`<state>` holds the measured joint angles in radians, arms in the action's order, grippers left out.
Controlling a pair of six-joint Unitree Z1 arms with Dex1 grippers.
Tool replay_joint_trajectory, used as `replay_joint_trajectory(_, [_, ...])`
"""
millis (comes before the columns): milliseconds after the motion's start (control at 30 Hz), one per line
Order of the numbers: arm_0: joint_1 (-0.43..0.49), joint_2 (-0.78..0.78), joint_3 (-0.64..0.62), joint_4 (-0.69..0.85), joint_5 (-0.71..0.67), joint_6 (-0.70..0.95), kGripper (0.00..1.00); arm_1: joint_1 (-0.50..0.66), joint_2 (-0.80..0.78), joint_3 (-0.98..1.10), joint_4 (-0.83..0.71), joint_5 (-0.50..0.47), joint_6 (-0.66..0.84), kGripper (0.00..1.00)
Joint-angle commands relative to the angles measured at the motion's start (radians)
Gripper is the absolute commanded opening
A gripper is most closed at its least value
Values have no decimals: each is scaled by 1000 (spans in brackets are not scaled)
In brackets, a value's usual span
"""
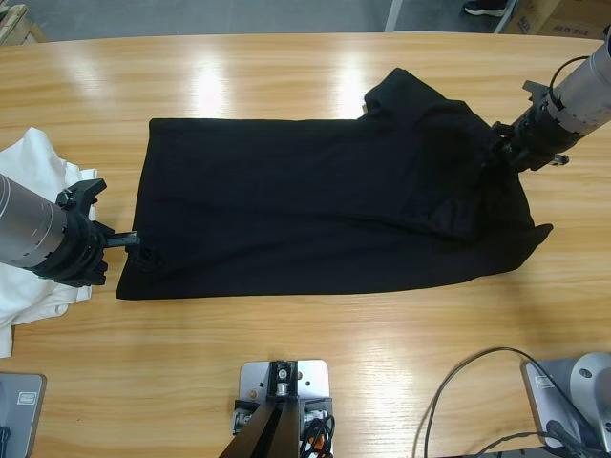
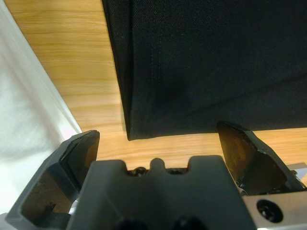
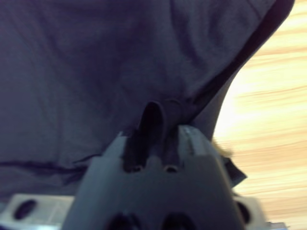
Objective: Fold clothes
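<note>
On the far left of the wooden worktop (image 1: 315, 382), a crumpled heap of soft white fabric shirts (image 1: 29, 229). Just beside it, left claw (image 1: 129, 241) with jaws apart, at the lower corner of the black fabric shirt (image 1: 305, 210) spread flat across the middle. At the right end, right claw (image 1: 496, 148) clamped on a bunched fold of the black cloth. Risk, as judged: uneven pulling, dragging the whole garment and wrinkling it; left jaws closing on nothing. No readable brand, label or lettering anywhere.
</note>
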<state>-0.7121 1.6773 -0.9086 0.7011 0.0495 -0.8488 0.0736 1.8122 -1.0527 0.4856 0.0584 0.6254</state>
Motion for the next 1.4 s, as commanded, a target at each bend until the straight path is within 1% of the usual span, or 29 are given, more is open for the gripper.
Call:
replay_joint_trajectory(33, [-9,53,20,-8,7,4,959,-2,-4,42,8,-78,-33,0])
replay_joint_trajectory(133, [-9,55,22,-9,6,3,959,-2,-3,46,9,-84,-35,0])
replay_joint_trajectory(200, [-10,55,20,-12,4,2,959,0,-41,39,15,-90,-38,0])
replay_joint_trajectory(300, [-9,62,20,-22,-1,1,959,19,-118,-23,86,-107,-35,0])
replay_joint_trajectory(400, [-10,68,20,-27,-3,1,959,67,-175,-57,143,-116,-8,0])
replay_joint_trajectory(500, [-10,68,22,-28,-3,4,959,100,-187,-33,166,-117,38,0])
replay_joint_trajectory(600, [-14,65,24,-27,-3,2,959,103,-142,22,166,-91,75,0])
replay_joint_trajectory(767, [-18,66,29,-28,-3,2,959,150,-240,102,199,-95,185,0])
replay_joint_trajectory(867, [-18,72,26,-38,-4,2,959,183,-287,135,255,-101,259,0])
replay_joint_trajectory(967, [-18,70,22,-38,-5,4,959,213,-289,155,325,-135,307,0])
replay_joint_trajectory(1067, [-18,65,25,-38,-5,4,959,216,-217,208,303,-131,319,0])
replay_joint_trajectory(1200, [-18,53,42,-37,-5,5,959,261,-70,272,166,-98,345,0])
replay_joint_trajectory(1267, [-18,51,51,-37,-5,4,959,264,-22,285,103,-94,347,0])
replay_joint_trajectory(1367, [-18,42,53,-37,-5,2,959,264,-5,293,82,-99,351,0])
replay_joint_trajectory(1400, [-18,40,51,-38,-5,2,959,264,-24,301,82,-106,357,34])
